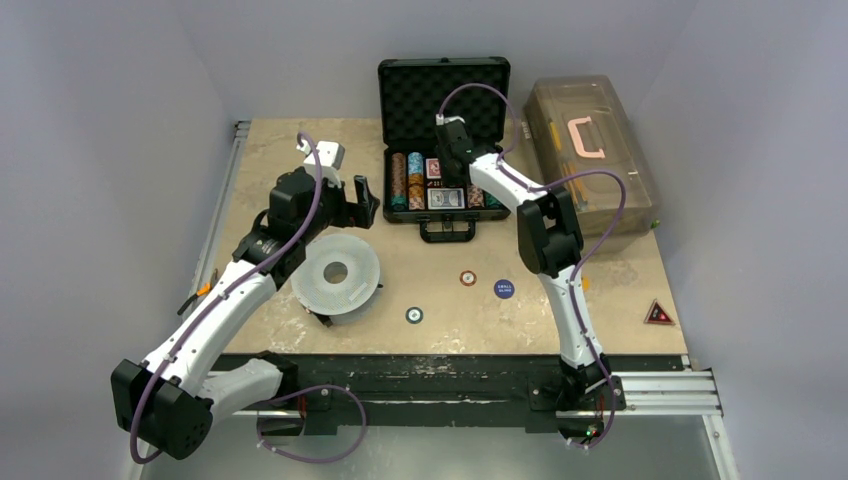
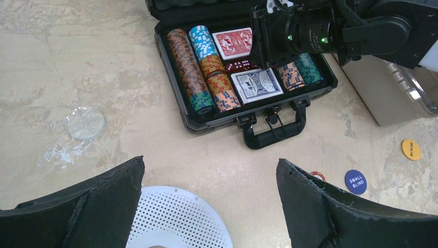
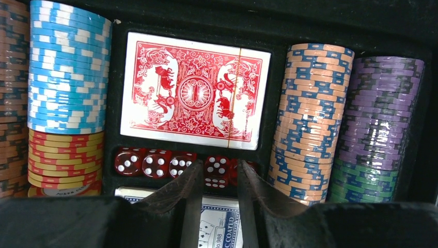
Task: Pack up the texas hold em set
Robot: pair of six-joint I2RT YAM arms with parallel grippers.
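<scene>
Top external: the black briefcase (image 1: 410,100) lies open at twelve o'clock, poker chips (image 3: 67,67), card decks (image 3: 195,90) and dice (image 3: 155,163) seated, yet the small-blind button (image 1: 504,288) and two round buttons (image 1: 468,277) wait loose toward six. Right gripper (image 3: 217,170) hangs over the dice, jaws a sliver apart. Pinching one? Can't tell. Left gripper (image 2: 209,175) gapes empty at the case's nine.

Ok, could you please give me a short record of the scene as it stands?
case: black briefcase, open, lid upright
contents: chip rows, red deck, blue deck, red dice
left gripper: open, above white disc
right gripper: low over the dice, jaws narrowly apart, grip unclear
outside case: small blind button, red-ringed button, dark button
</scene>
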